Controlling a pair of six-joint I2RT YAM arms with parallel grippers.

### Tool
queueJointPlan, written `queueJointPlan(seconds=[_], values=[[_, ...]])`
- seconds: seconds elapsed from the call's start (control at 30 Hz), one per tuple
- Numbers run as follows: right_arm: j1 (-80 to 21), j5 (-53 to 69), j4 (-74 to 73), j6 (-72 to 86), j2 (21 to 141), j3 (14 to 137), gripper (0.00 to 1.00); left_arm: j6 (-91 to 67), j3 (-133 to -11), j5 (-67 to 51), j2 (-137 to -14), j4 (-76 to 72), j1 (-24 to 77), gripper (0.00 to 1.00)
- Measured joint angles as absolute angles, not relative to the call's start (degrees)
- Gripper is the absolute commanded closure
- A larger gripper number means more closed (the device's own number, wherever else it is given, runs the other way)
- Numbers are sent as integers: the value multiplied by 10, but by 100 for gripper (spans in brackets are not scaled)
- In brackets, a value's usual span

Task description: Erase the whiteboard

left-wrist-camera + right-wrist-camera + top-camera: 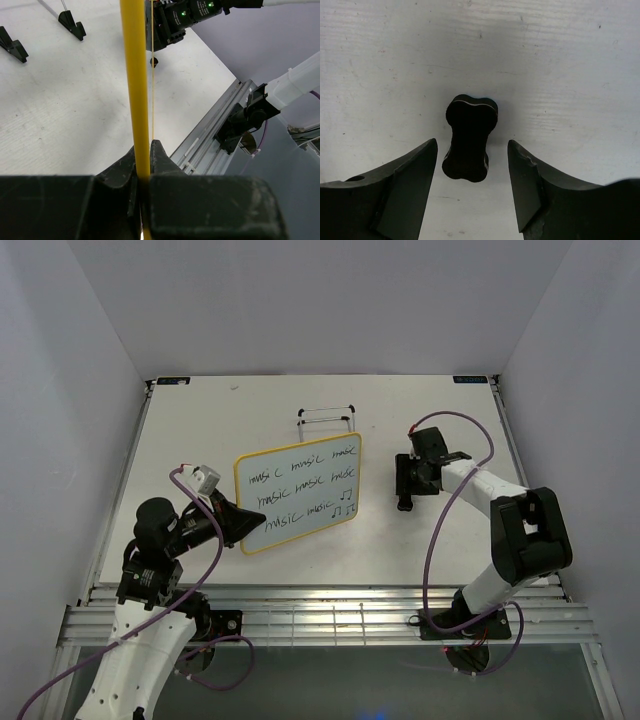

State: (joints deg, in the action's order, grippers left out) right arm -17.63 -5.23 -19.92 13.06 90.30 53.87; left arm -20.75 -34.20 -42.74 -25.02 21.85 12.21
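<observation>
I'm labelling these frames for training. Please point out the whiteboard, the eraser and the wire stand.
whiteboard [298, 493]: top external view, middle of its written face.
eraser [468, 140]: right wrist view, its narrow waist.
wire stand [71, 24]: left wrist view, one black foot.

Lab test cell: plain white walls [60, 360], aluminium-railed table [250, 410].

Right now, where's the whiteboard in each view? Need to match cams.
Top external: whiteboard centre, tilted, left gripper clamping its lower-left edge.
Left wrist: edge-on, yellow vertical band left of centre, rising from the jaws.
Right wrist: not in it.
Shared landmark: right gripper, right of the board from above, top centre in left wrist.
</observation>
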Motion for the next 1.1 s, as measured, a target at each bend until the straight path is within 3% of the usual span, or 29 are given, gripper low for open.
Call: queueJointPlan(seconds=[0.3,0.63,0.9,1.1], values=[[-195,-62,-197,130,939,550,46,-207,-341,-429,-248,218,122,100],[-199,-77,-197,133,942,550,74,-208,-335,-428,-258,213,122,100],[-201,-77,-212,131,912,549,74,-228,-331,-403,-293,201,122,100],[-231,-25,-204,116,739,542,73,-313,-255,-409,-354,77,122,100]])
